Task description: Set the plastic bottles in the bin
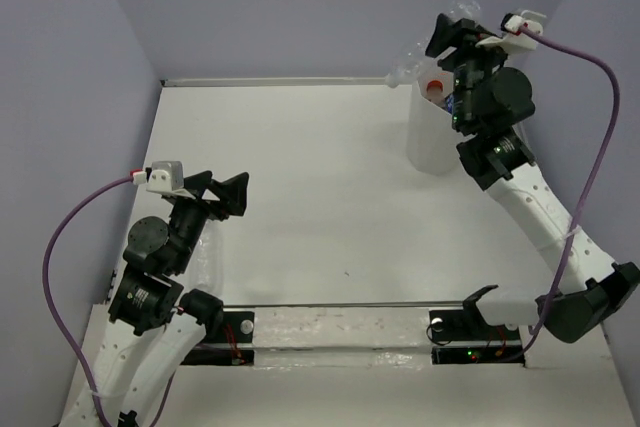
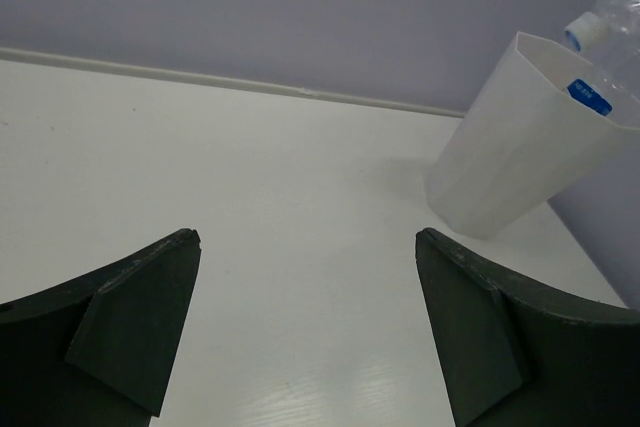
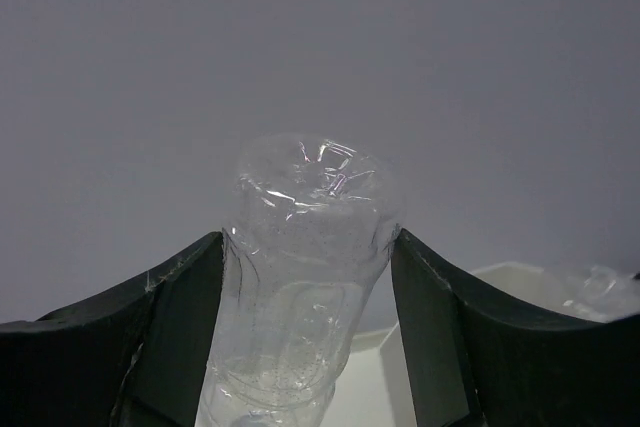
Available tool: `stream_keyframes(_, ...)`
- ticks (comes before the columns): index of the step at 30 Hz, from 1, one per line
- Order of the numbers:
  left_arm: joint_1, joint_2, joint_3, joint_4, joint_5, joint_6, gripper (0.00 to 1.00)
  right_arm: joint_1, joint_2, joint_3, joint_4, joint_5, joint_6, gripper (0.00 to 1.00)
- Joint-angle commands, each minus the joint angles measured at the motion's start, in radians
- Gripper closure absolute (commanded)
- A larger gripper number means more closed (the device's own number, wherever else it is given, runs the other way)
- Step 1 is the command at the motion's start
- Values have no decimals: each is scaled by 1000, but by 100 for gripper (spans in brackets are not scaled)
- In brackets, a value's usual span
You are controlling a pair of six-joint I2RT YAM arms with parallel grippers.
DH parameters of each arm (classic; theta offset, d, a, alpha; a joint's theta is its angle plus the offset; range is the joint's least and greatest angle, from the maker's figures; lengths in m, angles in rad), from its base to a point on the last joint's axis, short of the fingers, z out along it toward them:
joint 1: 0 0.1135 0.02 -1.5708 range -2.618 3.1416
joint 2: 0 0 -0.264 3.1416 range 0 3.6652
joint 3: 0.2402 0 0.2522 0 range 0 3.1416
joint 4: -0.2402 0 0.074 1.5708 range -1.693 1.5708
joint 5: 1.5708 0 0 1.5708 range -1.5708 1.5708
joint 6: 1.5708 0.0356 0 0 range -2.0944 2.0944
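Observation:
My right gripper [image 1: 452, 35] is shut on a clear unlabelled bottle [image 1: 463, 9] and holds it above the tall white bin [image 1: 430, 142] at the far right. In the right wrist view the bottle [image 3: 305, 277] stands between both fingers, with the bin rim [image 3: 520, 282] to the right of it. Another clear bottle [image 1: 402, 67] sticks out over the bin's rim, and a red-topped bottle [image 1: 434, 87] shows inside. My left gripper [image 1: 225, 195] is open and empty at the near left. Its view shows the bin [image 2: 510, 147] with my right gripper's blue-capped bottle [image 2: 580, 35] above it.
Lilac walls close off the table [image 1: 320, 197] at the back and left. A taped strip [image 1: 340, 327] with the arm bases runs along the near edge. Purple cables [image 1: 60, 247] loop off both wrists.

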Motion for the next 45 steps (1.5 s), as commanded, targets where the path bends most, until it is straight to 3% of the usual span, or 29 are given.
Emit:
stream_keyframes(1,-9,-10,29,37,12,-1,1,-56,76,166,14,60,-346,59)
stream_keyframes(8,-12,-9,29,35,9,1,1,-133,220,287,31,71,-516,59)
stream_keyframes(16,-15,-7,29,37,6,4,1,-206,260,168,25,60,-487,56)
stream_keyframes(17,-18,-6,29,37,8,4,1,-206,263,159,21,59,-484,54)
stream_keyframes(19,-18,-4,29,37,6,4,1,-206,265,146,14,62,-479,29)
stream_keyframes(22,-16,1,29,37,5,4,1,-206,257,154,-2,53,-466,8)
stream_keyframes(27,-16,13,30,38,2,4,1,-206,220,257,-175,-27,-354,2)
stream_keyframes(30,-12,24,32,42,-6,6,1,-206,183,278,-315,-174,-147,1)
stream_keyframes(33,-6,39,37,40,-20,4,1,-122,165,207,-369,-332,0,1)
stream_keyframes(37,4,40,37,43,-46,1,1,97,225,108,-342,-395,85,0)
stream_keyframes(40,5,27,56,35,-75,-4,1,294,350,65,-239,-421,152,0)
stream_keyframes(45,4,1,161,-15,-116,1,1,428,525,79,-134,-450,252,0)
